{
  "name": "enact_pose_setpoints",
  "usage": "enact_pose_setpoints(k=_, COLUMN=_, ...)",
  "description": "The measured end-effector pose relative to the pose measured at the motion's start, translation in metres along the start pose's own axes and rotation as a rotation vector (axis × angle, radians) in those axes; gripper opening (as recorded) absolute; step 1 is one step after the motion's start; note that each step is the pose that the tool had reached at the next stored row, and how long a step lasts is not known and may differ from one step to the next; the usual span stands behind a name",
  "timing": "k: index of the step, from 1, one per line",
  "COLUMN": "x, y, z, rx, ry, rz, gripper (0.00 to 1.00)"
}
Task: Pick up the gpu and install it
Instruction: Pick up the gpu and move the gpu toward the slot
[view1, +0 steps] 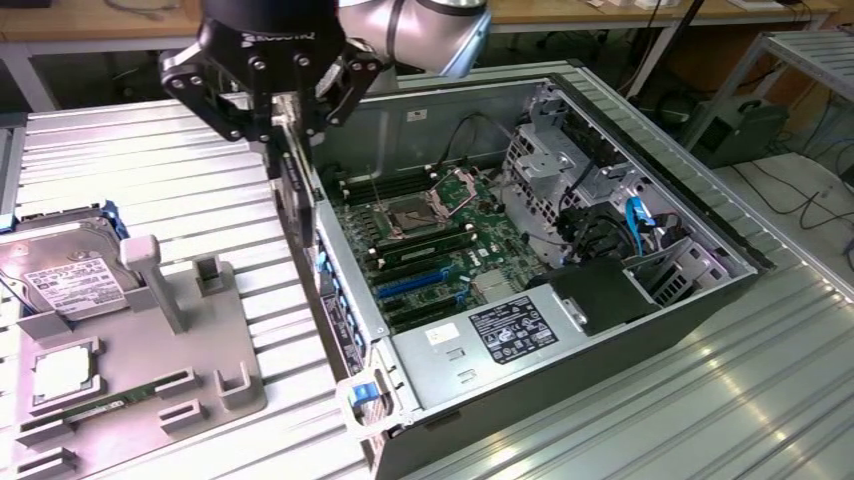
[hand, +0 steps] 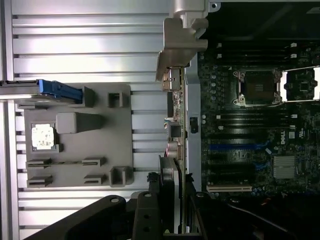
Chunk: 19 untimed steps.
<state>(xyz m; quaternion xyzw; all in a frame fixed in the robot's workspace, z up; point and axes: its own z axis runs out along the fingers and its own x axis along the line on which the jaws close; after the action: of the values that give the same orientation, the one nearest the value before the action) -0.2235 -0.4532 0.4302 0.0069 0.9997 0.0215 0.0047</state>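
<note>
The slatted metal table (view1: 160, 150) carries an open computer case (view1: 427, 120), which takes up the exterior view from the centre toward four o'clock. Inside it lies the green motherboard (view1: 441, 250). At eight o'clock stands a grey fixture (view1: 200, 330), with a hard drive (view1: 67, 280) on the end toward nine o'clock. The gripper (view1: 276, 125) hangs at eleven o'clock, above the case wall that faces the fixture. Its fingers are closed narrowly on the gpu (view1: 288, 180), which hangs upright, thin edge down, just at this wall. Whether the card touches the wall is hard to say; it seems to be slightly above it. On the fixture, toward seven o'clock, lie also a square processor chip (view1: 63, 372) and a slim green memory stick (view1: 100, 408).
</note>
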Motion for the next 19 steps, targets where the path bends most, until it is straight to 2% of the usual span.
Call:
enact_pose_setpoints(k=14, x=-0.070, y=0.0009, z=0.0018, rx=0.0000, ry=-0.0001, rz=0.001, gripper=0.28)
enact_pose_setpoints(k=19, x=-0.082, y=0.0010, z=0.0032, rx=0.0001, ry=-0.0011, rz=0.027, gripper=0.28)
